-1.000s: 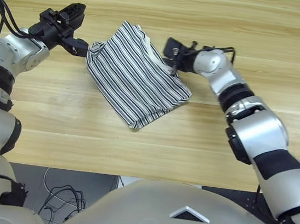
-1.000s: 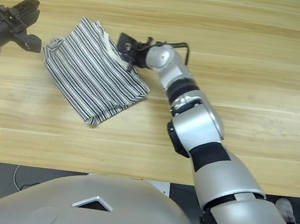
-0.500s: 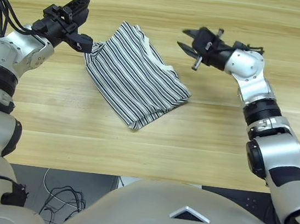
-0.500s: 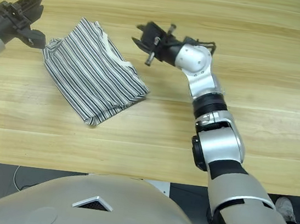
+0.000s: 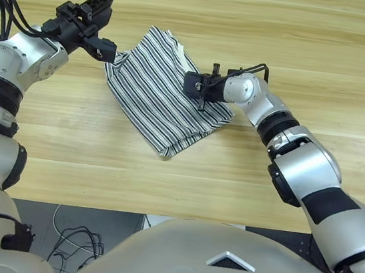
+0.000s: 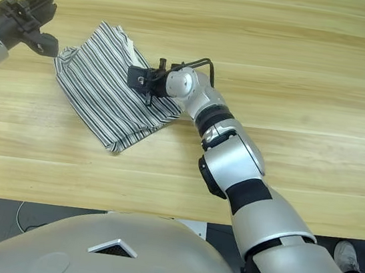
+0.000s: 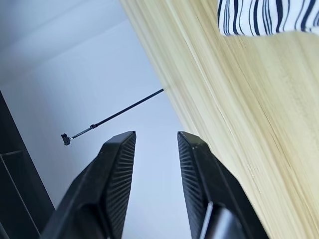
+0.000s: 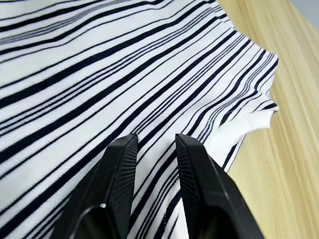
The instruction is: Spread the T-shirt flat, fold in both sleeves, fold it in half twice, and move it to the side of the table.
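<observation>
my right gripper (image 5: 190, 85), spread and empty, hangs over the folded t-shirt (image 5: 148, 102) near its right edge, while the left gripper (image 5: 94, 29), also spread, sits just beside its left corner.

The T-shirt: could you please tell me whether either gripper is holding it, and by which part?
Nothing is held. The left gripper is open beside a corner of the T-shirt; the right gripper is open over its cloth, pinching none of it.
</observation>
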Robot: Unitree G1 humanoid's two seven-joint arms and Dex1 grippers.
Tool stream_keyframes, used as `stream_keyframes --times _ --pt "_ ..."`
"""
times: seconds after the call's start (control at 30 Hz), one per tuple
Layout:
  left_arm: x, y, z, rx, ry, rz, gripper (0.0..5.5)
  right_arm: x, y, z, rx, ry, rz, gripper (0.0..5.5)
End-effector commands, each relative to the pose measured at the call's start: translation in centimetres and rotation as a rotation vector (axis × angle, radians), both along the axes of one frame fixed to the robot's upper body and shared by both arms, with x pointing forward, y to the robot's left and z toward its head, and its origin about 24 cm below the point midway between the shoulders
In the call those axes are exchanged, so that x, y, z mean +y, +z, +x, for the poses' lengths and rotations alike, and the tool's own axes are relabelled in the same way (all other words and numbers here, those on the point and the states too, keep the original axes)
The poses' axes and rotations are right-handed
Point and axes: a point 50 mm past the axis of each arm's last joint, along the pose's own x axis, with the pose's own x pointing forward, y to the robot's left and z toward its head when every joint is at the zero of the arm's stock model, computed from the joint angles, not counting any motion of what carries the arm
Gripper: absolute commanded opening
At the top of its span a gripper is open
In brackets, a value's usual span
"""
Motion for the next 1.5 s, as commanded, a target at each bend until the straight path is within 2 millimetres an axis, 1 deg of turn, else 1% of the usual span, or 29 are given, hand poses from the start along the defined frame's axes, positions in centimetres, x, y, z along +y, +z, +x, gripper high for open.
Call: stream_keyframes --times 0.03,0.1,0.17,0.23,0.3,0.37,0.4,0.47,0.57,0.67,0.7,0.77,0.8,0.87,0.9,0.93,0.97,1.0,1.03,1.07,1.1,1.17,1.2,1.23,1.3,1.37,1.43,1.47,1.5 --pt "-0.1 0.5 0.2 -0.004 0.008 -0.004 1.56 -5.1 -3.1 -0.7 0.134 0.027 -0.266 1.38" --pt "-0.2 0.5 0.2 -0.005 0.011 -0.012 1.56 -6.9 -3.2 -1.0 0.183 0.078 -0.308 1.38" --pt "-0.3 0.6 0.1 -0.009 0.011 -0.033 1.56 -8.9 -3.1 -2.0 0.288 0.133 -0.271 1.38" --pt "-0.4 0.6 0.0 -0.009 0.013 -0.051 1.56 -10.8 -2.4 -3.7 0.399 0.185 -0.205 1.38" --pt "-0.3 0.4 -0.2 -0.008 0.021 -0.058 1.56 -12.2 -0.7 -6.2 0.51 0.241 -0.137 1.38" --pt "0.0 0.3 -0.5 -0.006 0.034 -0.065 1.56 -12.2 1.7 -8.4 0.592 0.272 -0.031 1.38" --pt "0.1 0.2 -0.6 -0.005 0.04 -0.069 1.56 -11.7 2.6 -9.0 0.612 0.263 0.022 1.38" --pt "0.3 0.1 -0.8 -0.004 0.046 -0.073 1.56 -10.9 3.6 -9.7 0.634 0.237 0.088 1.38" --pt "0.4 0.1 -0.9 -0.001 0.047 -0.076 1.56 -9.3 3.4 -10.3 0.635 0.17 0.169 1.38" --pt "0.5 0.1 -1.0 0.004 0.049 -0.079 1.56 -8.6 2.5 -10.3 0.631 0.075 0.218 1.38" --pt "0.5 0.0 -1.2 0.008 0.05 -0.081 1.56 -8.6 2.4 -10.1 0.618 0.048 0.225 1.38" --pt "0.6 0.0 -1.5 0.02 0.047 -0.093 1.56 -9.2 2.7 -9.8 0.583 0.018 0.231 1.38" --pt "0.4 0.1 -1.8 0.044 0.037 -0.127 1.56 -9.9 3.8 -9.5 0.554 0.019 0.235 1.38" --pt "-0.4 0.3 -3.2 0.141 0.014 -0.285 1.56 -11.7 6.8 -8.9 0.513 0.033 0.254 1.38" --pt "-1.4 0.5 -4.6 0.235 -0.017 -0.394 1.56 -13.0 8.7 -8.7 0.513 0.054 0.271 1.38" --pt "-2.4 0.7 -6.0 0.329 -0.054 -0.469 1.56 -14.2 10.2 -8.7 0.515 0.079 0.287 1.38" --pt "-3.7 0.8 -7.9 0.445 -0.108 -0.52 1.56 -15.7 11.4 -8.6 0.494 0.099 0.296 1.38" --pt "-5.1 0.8 -10.0 0.575 -0.151 -0.551 1.56 -17.2 12.0 -8.4 0.471 0.086 0.285 1.38" --pt "-6.2 0.7 -12.1 0.704 -0.181 -0.545 1.74 -18.7 12.0 -8.0 0.434 0.048 0.247 1.36" --pt "-6.9 0.6 -13.9 0.811 -0.195 -0.531 1.95 -19.9 11.9 -8.0 0.403 0.024 0.197 1.36" --pt "-7.3 0.3 -15.8 0.924 -0.192 -0.504 2.13 -21.0 11.3 -8.2 0.372 0.029 0.11 1.57" --pt "-7.6 -0.3 -18.9 1.114 -0.172 -0.441 2.44 -22.6 9.3 -9.5 0.302 0.139 -0.089 1.89" --pt "-7.7 -0.5 -19.9 1.177 -0.158 -0.414 2.62 -23.0 8.6 -10.1 0.279 0.198 -0.151 2.09" --pt "-7.8 -0.6 -20.8 1.225 -0.146 -0.401 2.7 -23.2 8.0 -10.5 0.251 0.25 -0.179 2.18" --pt "-8.1 -1.0 -22.0 1.287 -0.137 -0.375 2.98 -23.2 7.2 -10.9 0.202 0.323 -0.182 2.52" --pt "-8.3 -1.4 -22.8 1.322 -0.135 -0.348 3.25 -23.1 6.1 -11.5 0.175 0.385 -0.202 2.84" --pt "-8.4 -2.0 -23.4 1.346 -0.126 -0.324 3.62 -23.3 4.7 -12.3 0.167 0.448 -0.227 3.28" --pt "-8.5 -2.4 -23.7 1.348 -0.127 -0.303 3.79 -23.3 4.1 -12.7 0.158 0.481 -0.224 3.47" --pt "-8.5 -2.8 -23.7 1.324 -0.138 -0.269 3.97 -22.9 3.7 -13.0 0.114 0.522 -0.201 3.68"
